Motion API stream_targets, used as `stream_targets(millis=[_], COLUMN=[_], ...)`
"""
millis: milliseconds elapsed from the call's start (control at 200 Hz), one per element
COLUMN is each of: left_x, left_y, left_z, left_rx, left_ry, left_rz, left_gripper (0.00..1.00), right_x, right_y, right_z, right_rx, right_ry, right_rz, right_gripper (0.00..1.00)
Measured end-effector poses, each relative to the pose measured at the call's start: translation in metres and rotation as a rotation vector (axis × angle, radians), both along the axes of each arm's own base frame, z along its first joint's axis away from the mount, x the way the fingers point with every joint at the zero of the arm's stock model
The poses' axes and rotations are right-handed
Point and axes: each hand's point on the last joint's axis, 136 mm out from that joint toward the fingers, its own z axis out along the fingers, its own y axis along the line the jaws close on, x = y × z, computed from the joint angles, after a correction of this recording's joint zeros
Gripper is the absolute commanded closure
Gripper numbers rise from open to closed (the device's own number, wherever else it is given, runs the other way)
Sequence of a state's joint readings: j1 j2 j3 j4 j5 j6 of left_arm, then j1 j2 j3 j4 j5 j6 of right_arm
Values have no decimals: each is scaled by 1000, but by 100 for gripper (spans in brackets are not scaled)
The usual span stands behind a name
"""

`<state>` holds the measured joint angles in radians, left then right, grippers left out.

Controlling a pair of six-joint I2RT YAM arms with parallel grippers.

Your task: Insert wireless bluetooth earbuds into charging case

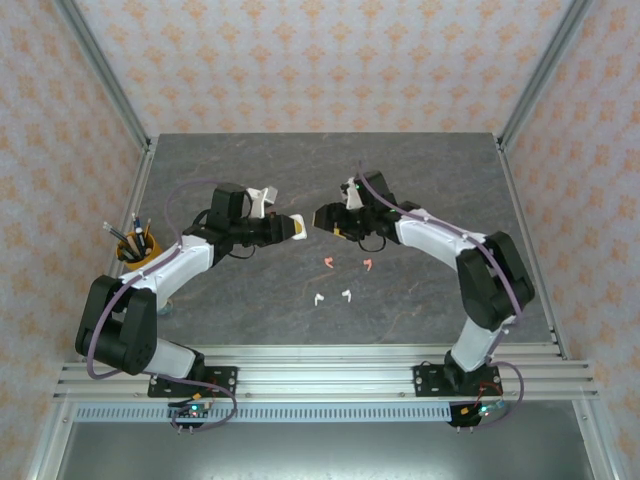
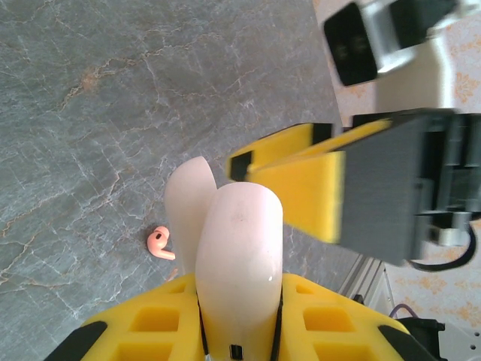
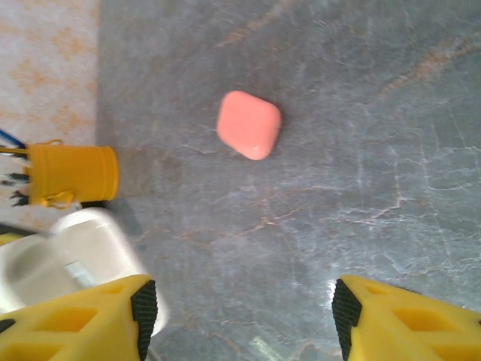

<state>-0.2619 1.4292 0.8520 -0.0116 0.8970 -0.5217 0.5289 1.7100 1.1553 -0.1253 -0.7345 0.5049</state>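
My left tool [image 1: 285,228] clenched the glossy white rounded charging case [image 2: 237,256] above the grey stone bench [image 1: 240,310]. My right tool [image 3: 244,316] hung released beside it. Nothing was inserted yet: two coral-pink hooked plastic earbuds [image 1: 328,262] and two white hooked plastic earbuds [image 1: 347,294] lay loose on the bench, nearer me.

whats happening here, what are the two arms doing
The left claw is clamped on a white charging case, its lid apparently open. The right claw is open right beside it, holding nothing. Two pink earbuds and two white earbuds lie loose on the table, none in a case yet. A pink case sits shut on the table.
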Motion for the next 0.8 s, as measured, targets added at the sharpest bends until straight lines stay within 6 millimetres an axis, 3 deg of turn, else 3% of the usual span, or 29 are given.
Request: stream_targets(millis=[85,175,510,796], left_x=[-1,-1,4,8], left_y=[-1,-2,-6,-7], left_z=[1,2,18,26], left_rx=[-6,-14,-62,-71], left_ry=[2,5,-10,-28], left_rz=[-7,-8,-6,-3], left_gripper=[100,100,100,100], right_x=[-2,-4,-9,-6], right_y=[4,9,18,22], right_z=[18,24,27,13], right_rx=[57,101,172,179], right_ry=[-22,-25,3,35], right_rz=[14,32,66,70], right_gripper=[42,47,55,57])
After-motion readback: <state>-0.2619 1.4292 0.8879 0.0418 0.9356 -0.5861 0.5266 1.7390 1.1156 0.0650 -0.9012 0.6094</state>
